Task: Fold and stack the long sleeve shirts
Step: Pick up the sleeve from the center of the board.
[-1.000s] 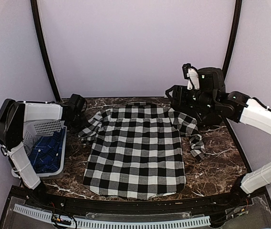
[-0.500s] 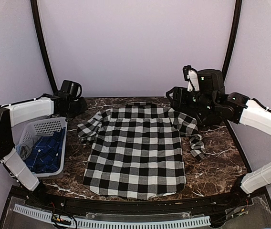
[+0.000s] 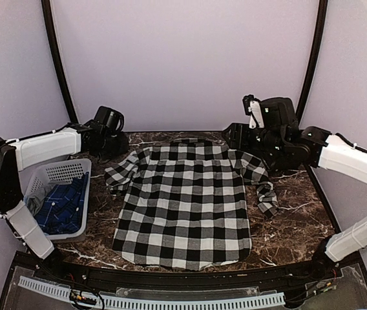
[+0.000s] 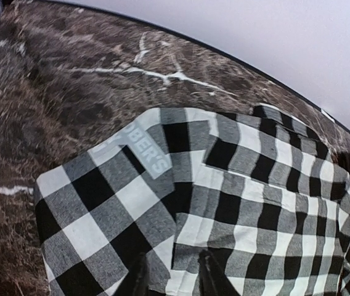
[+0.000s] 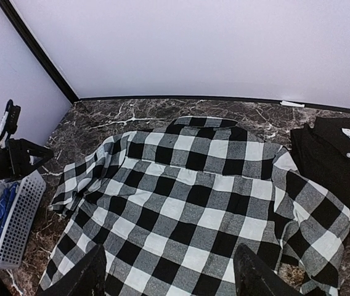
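Observation:
A black-and-white check long sleeve shirt (image 3: 187,200) lies spread flat in the middle of the table. Its left sleeve (image 3: 120,174) is bunched at the side, and a band with pale block letters (image 4: 143,147) shows on it. Its right sleeve (image 3: 266,190) is folded down along the body. My left gripper (image 3: 117,147) hovers just behind the left sleeve, jaws slightly apart, open (image 4: 172,262), with cloth below them and nothing pinched. My right gripper (image 3: 238,137) hangs above the shirt's back right shoulder, partly open (image 5: 170,253) and empty.
A white perforated basket (image 3: 61,173) at the left holds blue cloth (image 3: 61,206). A black buttoned shirt (image 5: 335,163) lies at the back right, under my right arm. Dark marble table (image 3: 293,226) shows around the shirt; purple walls stand close behind.
My left arm swung from the sleeve by the basket up toward the back of the table, and its jaws have parted. The left sleeve now lies loose. My right arm barely moved.

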Available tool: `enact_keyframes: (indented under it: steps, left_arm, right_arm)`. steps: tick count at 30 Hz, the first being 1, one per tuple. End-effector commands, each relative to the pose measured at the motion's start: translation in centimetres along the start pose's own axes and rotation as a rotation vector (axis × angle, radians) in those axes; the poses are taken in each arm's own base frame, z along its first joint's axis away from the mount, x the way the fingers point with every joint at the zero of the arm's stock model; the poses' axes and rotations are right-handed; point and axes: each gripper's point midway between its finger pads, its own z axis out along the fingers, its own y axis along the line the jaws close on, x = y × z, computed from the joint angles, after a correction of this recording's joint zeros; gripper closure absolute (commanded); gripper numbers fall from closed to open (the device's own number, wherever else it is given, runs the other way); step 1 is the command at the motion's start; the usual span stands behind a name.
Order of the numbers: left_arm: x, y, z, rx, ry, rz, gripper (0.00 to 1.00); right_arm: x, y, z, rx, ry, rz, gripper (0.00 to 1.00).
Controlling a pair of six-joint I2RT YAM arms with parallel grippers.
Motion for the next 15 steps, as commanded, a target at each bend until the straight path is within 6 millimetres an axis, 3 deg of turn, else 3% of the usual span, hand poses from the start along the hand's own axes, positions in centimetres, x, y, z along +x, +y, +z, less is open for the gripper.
enact_keyframes:
  steps: [1, 5, 15]
  left_arm:
    - [3.5, 6.2, 1.3, -0.213, 0.109, -0.091, 0.65]
    - [5.3, 8.8, 2.5, -0.249, 0.17, -0.117, 0.56]
    - [9.6, 11.8, 4.4, -0.335, 0.268, -0.136, 0.39]
  right_arm:
    - [0.7, 0.4, 0.2, -0.013, 0.023, 0.007, 0.33]
    - [0.9, 0.4, 0.3, -0.017, 0.028, 0.011, 0.32]
    - [2.7, 0.3, 1.4, -0.021, 0.074, 0.027, 0.32]
